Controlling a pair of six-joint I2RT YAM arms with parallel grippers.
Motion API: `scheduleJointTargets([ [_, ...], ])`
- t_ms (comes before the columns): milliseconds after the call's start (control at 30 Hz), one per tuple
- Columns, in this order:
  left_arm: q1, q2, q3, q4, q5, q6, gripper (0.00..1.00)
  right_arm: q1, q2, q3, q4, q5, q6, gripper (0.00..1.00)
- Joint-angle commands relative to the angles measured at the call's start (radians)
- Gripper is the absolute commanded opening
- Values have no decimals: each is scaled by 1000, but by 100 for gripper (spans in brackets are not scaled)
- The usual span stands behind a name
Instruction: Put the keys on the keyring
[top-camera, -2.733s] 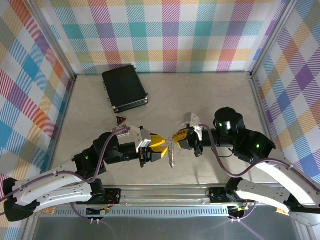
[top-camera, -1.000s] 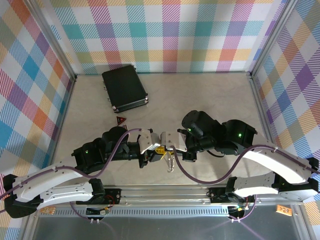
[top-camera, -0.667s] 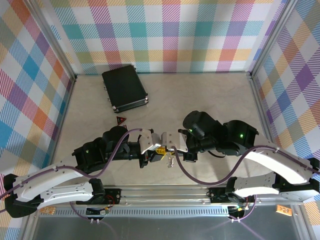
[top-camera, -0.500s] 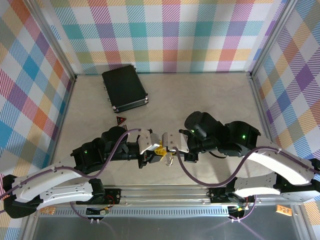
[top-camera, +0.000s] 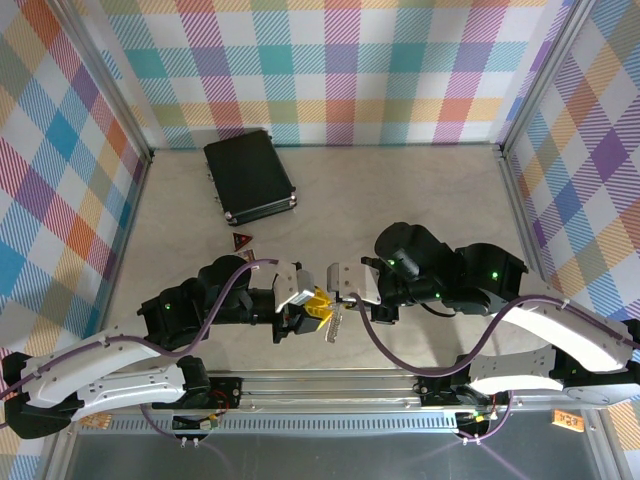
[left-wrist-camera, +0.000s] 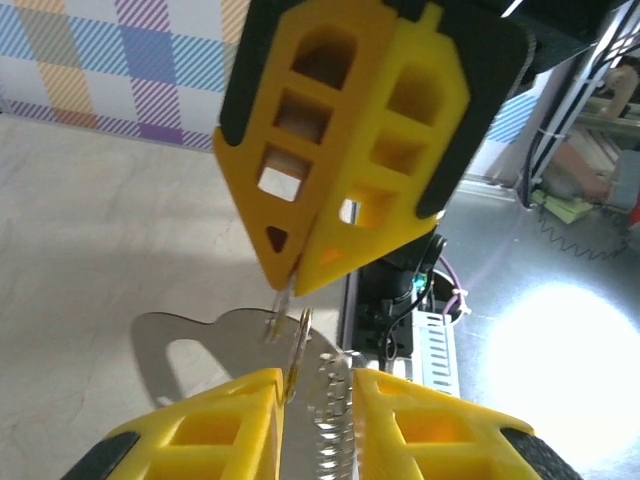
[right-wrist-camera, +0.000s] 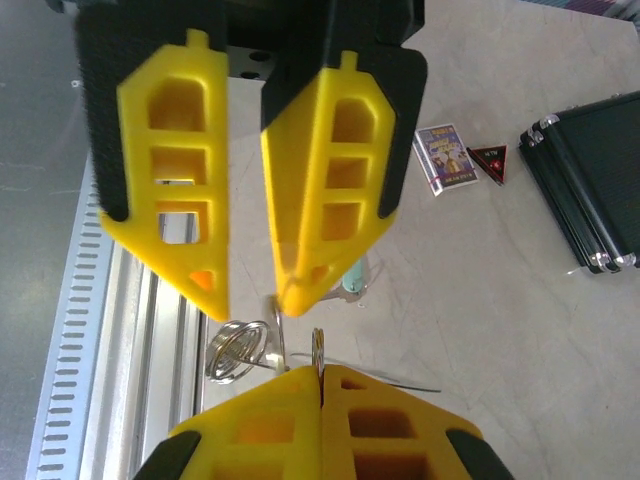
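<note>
Left hand (top-camera: 317, 306) and right hand (top-camera: 336, 297) tip to tip, silver keyring (top-camera: 331, 323) at their junction

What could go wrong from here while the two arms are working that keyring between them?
The left fingers stand apart around the coiled silver keyring; if that hold is loose, it may slip or swing. The right fingers are shut on just the edge of a small metal ring, which could twist free. The small teal-headed key sits mostly hidden behind a finger, so threading may miss.
</note>
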Motion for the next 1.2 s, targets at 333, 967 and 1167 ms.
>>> scheduleJointTargets([
  [333,-6,-53,-14,8,-34,-14,20,7,11,11,22,24,21,0],
  [967,-7,46,40,27,-128,57,17,8,39,24,14,1,20,0],
  [1167,-7,59,42,27,-118,64,13,8,50,26,13,-19,20,0],
])
